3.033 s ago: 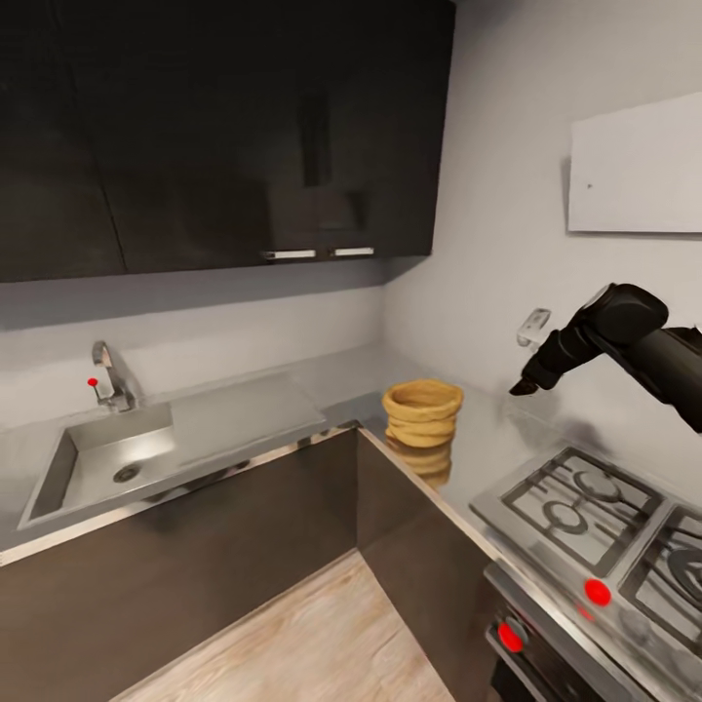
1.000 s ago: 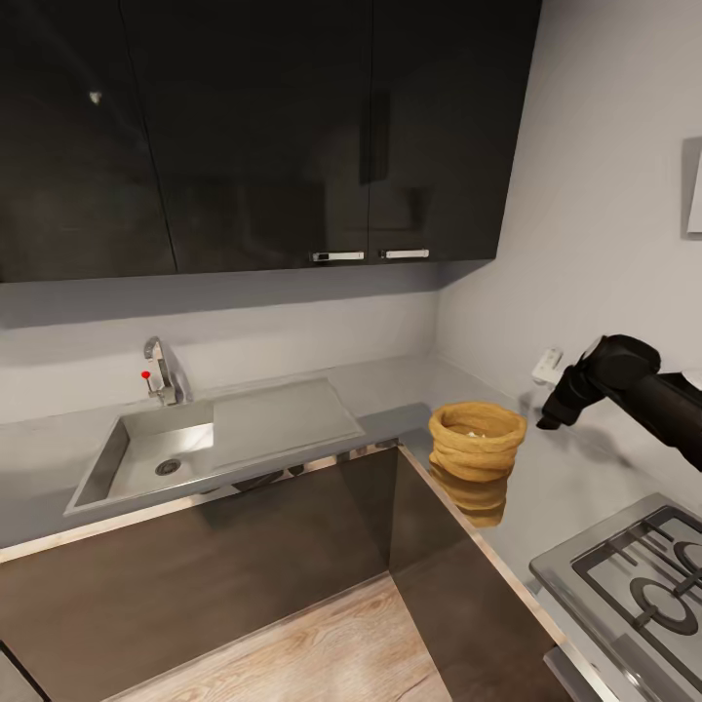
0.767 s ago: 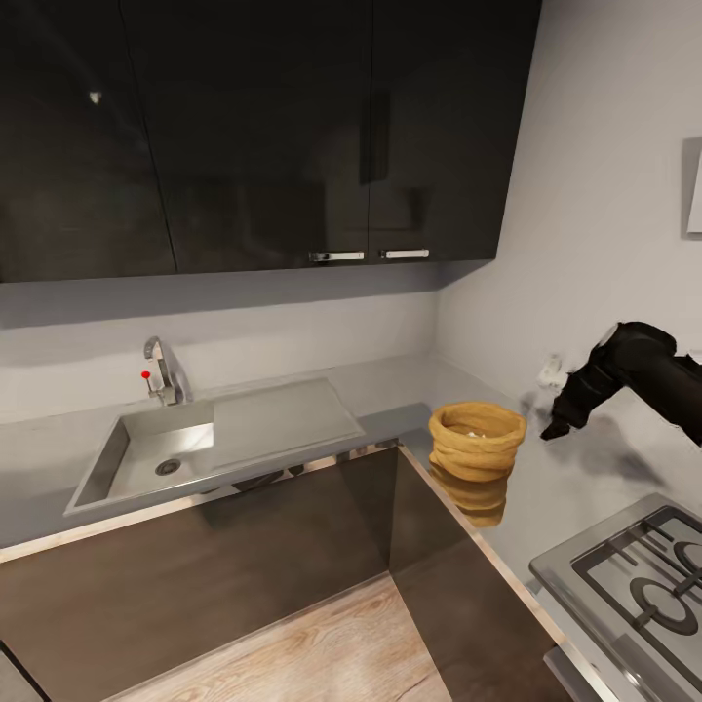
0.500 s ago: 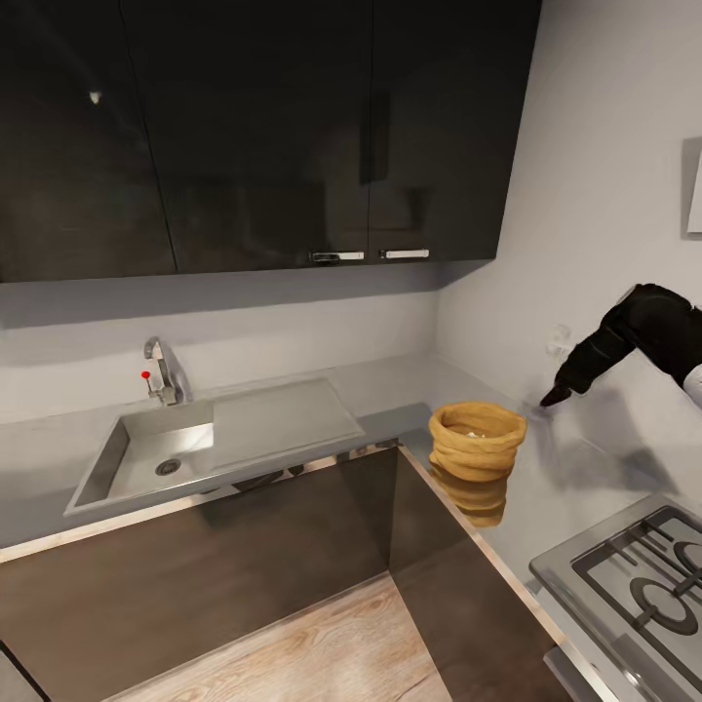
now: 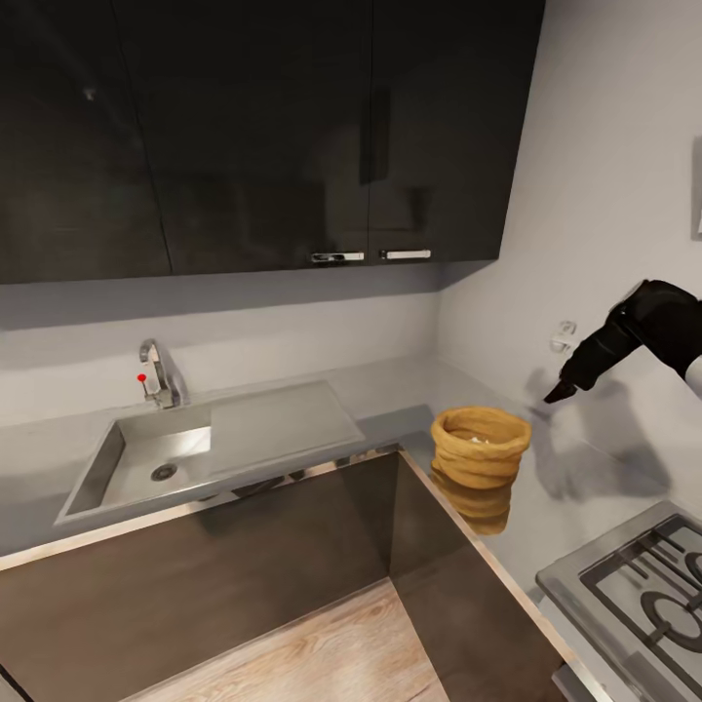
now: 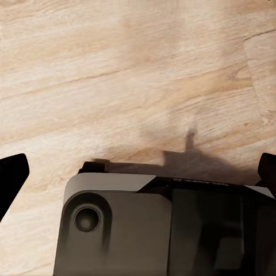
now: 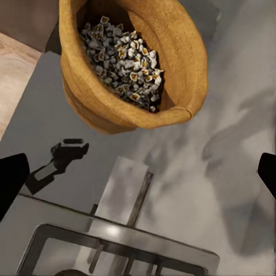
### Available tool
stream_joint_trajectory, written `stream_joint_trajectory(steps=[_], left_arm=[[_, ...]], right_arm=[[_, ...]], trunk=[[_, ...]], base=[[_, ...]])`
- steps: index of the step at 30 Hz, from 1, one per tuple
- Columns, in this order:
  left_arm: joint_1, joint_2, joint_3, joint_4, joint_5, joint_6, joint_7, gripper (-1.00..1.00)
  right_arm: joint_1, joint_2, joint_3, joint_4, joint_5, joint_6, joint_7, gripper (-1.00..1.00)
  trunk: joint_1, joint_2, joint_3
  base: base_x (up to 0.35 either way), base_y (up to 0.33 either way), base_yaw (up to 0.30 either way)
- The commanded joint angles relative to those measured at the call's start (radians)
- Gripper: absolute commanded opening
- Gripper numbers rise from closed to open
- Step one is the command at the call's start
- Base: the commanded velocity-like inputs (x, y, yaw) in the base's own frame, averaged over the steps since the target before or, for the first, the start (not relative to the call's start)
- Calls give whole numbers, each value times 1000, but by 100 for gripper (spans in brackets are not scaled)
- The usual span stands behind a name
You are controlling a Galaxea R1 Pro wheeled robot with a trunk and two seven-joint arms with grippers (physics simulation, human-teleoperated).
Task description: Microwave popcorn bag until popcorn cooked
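The tan popcorn bag stands upright on the grey steel countertop at the inner corner, near the front edge. In the right wrist view the popcorn bag lies open-mouthed, with whitish-grey popcorn heaped inside. My right gripper hovers above the counter, to the right of and behind the bag and apart from it; my right gripper is open, its dark fingertips at the view's edges. My left gripper is open over the wooden floor. The microwave is out of view.
A steel sink with a tap is set in the counter at the left. The gas hob lies at the lower right. Dark wall cabinets hang above. A small white socket sits on the right wall. My base shows below the left gripper.
My right arm has stayed in nearly the same place, keeping the gripper above the counter. The head view has shifted slightly. The bag has stayed put.
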Motion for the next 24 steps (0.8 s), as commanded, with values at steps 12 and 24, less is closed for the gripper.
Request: stream_joint_trajectory(steps=[12,24], left_arm=[[-1,1,5,1,2,-3,0,100],[0,0,3,1,0,-3,0,100]], right_arm=[[4,-40,-3,-2,2,-18,1,100],[5,-74,-3,-2,1,-18,-30,100]], trunk=[[0,-1,-1],[0,-1,-4]], base=[[294,0,34],[175,0,49]])
